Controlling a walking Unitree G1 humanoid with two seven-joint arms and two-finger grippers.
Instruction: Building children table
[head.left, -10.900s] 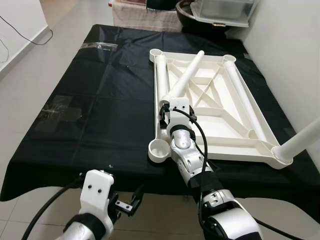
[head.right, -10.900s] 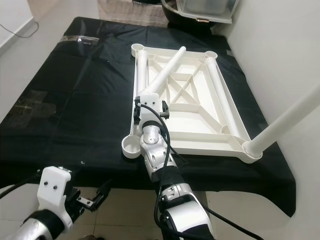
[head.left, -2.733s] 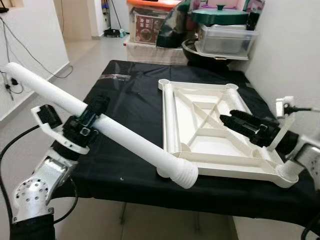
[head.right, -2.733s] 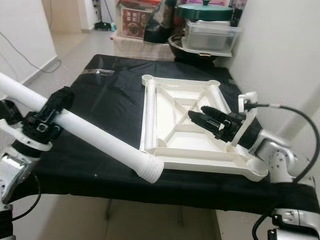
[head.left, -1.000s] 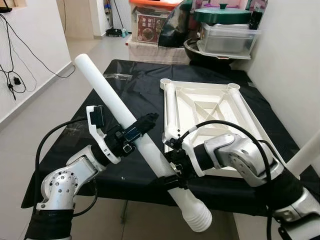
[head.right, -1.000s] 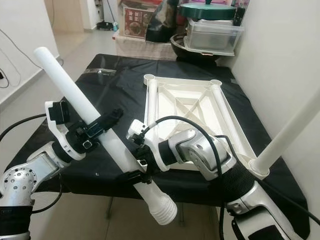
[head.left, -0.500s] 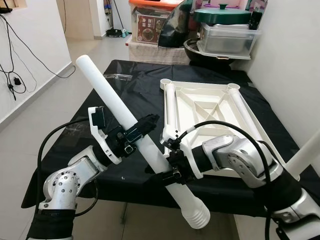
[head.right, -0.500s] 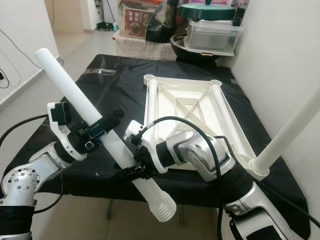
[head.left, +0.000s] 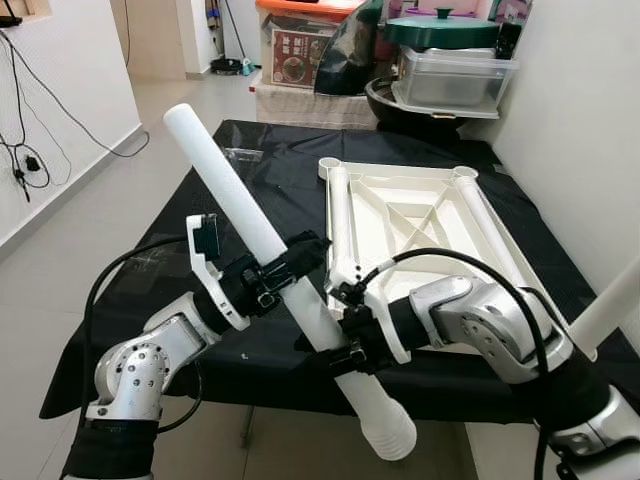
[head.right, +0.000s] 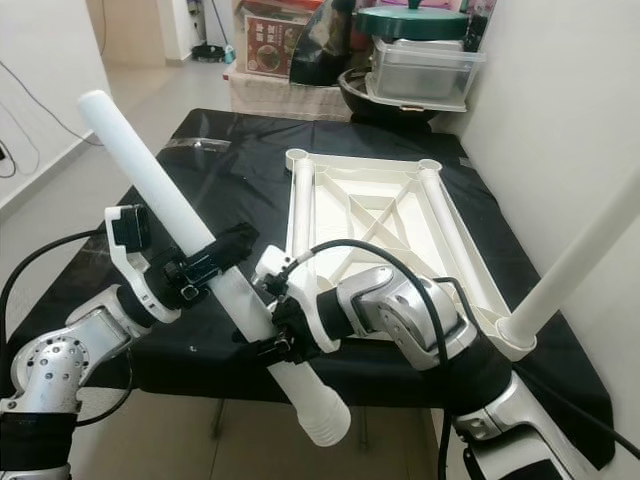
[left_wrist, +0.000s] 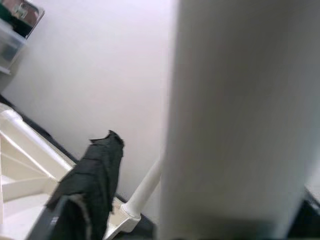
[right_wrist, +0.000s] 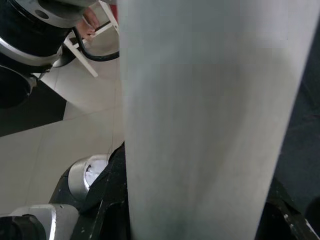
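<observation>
— What is the room showing?

— A black cloth (head.left: 200, 210) is covering a low table, with pale floor (head.left: 60, 240) to the left and a white wall (head.left: 580, 120) close on the right. Tubs (head.left: 455, 75) and a box (head.left: 300, 45) are crowding the far end. The white tabletop (head.left: 420, 215) is lying upside down on the cloth, ribs facing up, and one leg (head.right: 580, 262) is standing in its near right corner socket, leaning toward the wall.

— And the arms?

— Both are holding a second leg (head.left: 245, 220) slantwise in the air over the cloth's near edge, plain end up to the left, ribbed end (head.left: 390, 430) down toward the floor. The left gripper (head.left: 285, 268) is clamping it at mid-length, elbow bent low. The right gripper (head.left: 345, 340) is reaching across and gripping it just below, nearer the ribbed end.
</observation>
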